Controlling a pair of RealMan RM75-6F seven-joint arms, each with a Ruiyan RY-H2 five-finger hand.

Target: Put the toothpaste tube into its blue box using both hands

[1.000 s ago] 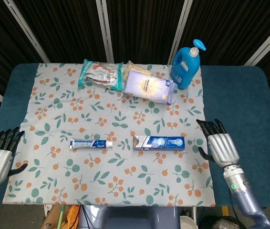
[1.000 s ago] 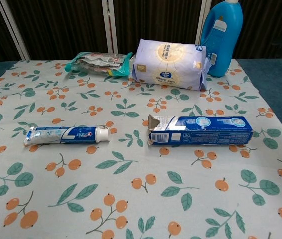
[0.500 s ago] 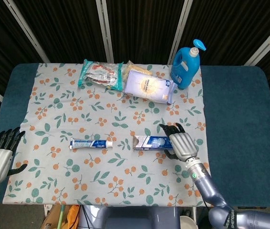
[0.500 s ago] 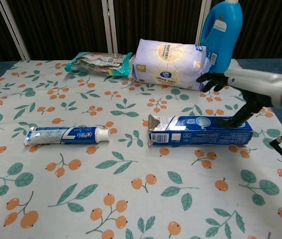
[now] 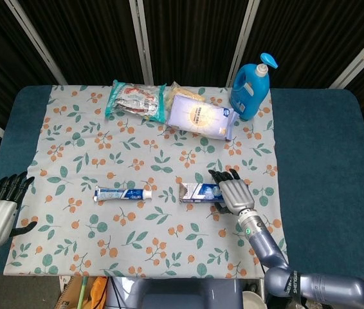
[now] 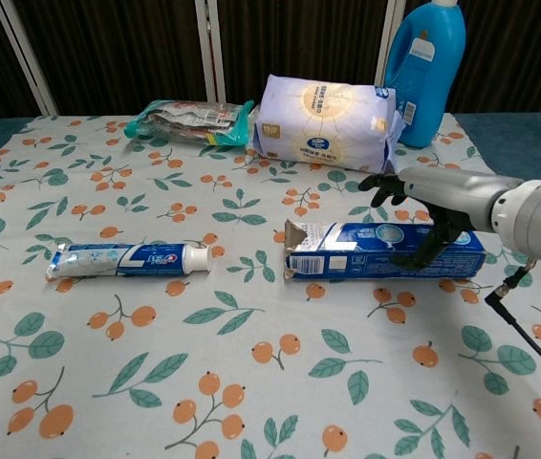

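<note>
Right hand (image 5: 235, 194) lies over the right half of the long blue cardboard toothpaste box (image 6: 385, 250), fingers spread across its top, thumb down on the near face; whether it actually grips the box, cannot tell. Left hand (image 5: 0, 209) holds nothing, fingers apart, off the cloth's left edge.

Box long axis left-right, torn open flap facing left toward the white-and-blue toothpaste tube (image 6: 129, 259). Tube lies flat, same axis, cap end toward the box, a gap between them.

Behind: pale purple soft packet (image 6: 326, 120), blue detergent bottle (image 6: 425, 72), green snack bag (image 6: 187, 121), all on the floral tablecloth (image 6: 251, 382).
</note>
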